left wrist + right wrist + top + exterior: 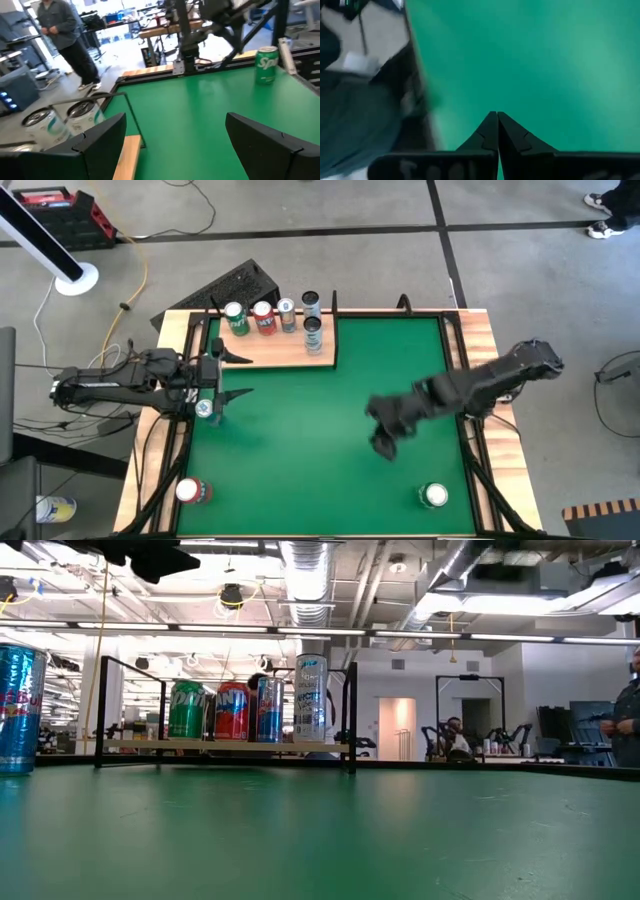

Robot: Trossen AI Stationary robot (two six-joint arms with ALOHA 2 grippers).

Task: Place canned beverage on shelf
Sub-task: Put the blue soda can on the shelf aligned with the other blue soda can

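Note:
The pale wooden shelf [268, 350] with black posts stands at the table's far left, and several cans [264, 317] stand upright on it, also seen in the low view [232, 710]. Loose cans stand on their bases on the green table: a blue one [204, 409] under my left arm, a red one [190, 491] near left, a green one [434, 496] near right. My left gripper [245, 376] hovers open and level beside the shelf's near edge, with nothing between its fingers [100, 135]. My right gripper [383, 445] is shut and empty above the table's middle, pointing slantwise down.
A dark perforated box [235, 285] lies behind the shelf, off the table. The green can [266, 64] is also in the left wrist view, across the table. People stand in the room beyond [65, 40]. Bare green surface [330, 470] lies between the arms.

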